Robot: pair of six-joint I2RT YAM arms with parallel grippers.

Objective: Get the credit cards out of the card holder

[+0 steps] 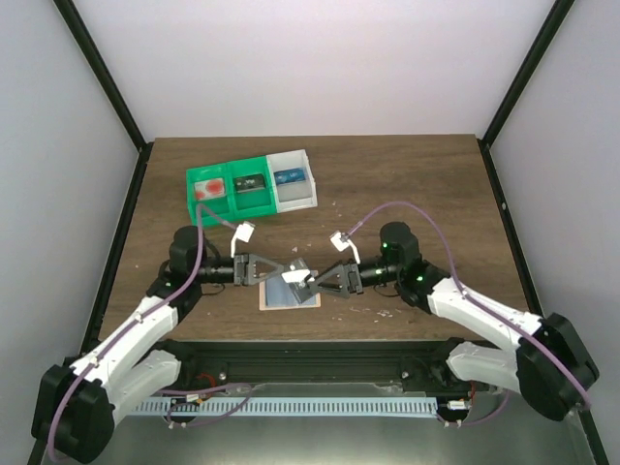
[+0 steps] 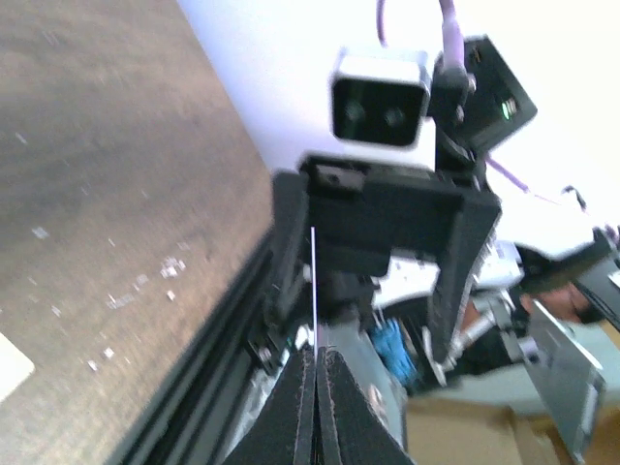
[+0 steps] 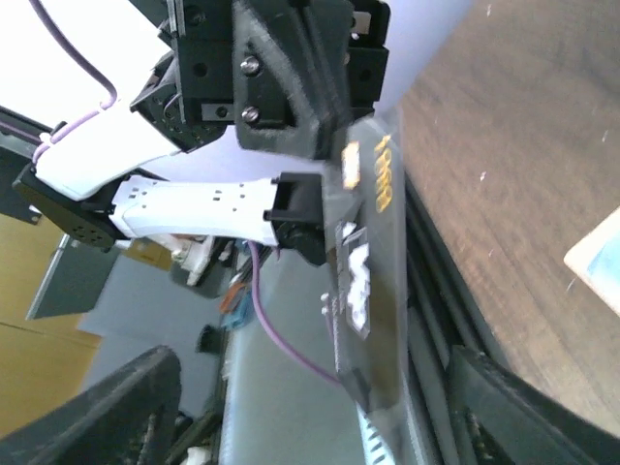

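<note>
Card holder [image 1: 291,296] lies flat on the table [image 1: 407,184] between the two arms. High above it the left fingers [image 2: 291,417] are pinched on one end of a dark credit card [image 3: 373,291]; the right fingers [image 3: 116,407] stand apart either side, not touching. Looks thin, stiff, slick: pinch its faces near an edge. Far left, trays [image 1: 199,208] hold other cards [image 1: 252,183]

The table [image 1: 417,194] under me was brown wood, matt, its grain flecked with pale crumbs. The dark card [image 3: 373,242] nipped in my left gripper [image 2: 315,354] looked like glossy plastic printed in gold and white. My pads [image 2: 281,421] were black, matt and finely rough. The trays [image 1: 208,215] were shiny green and white plastic. The card holder [image 1: 286,295] showed tan leather-like edging round a smooth grey-blue panel.
</note>
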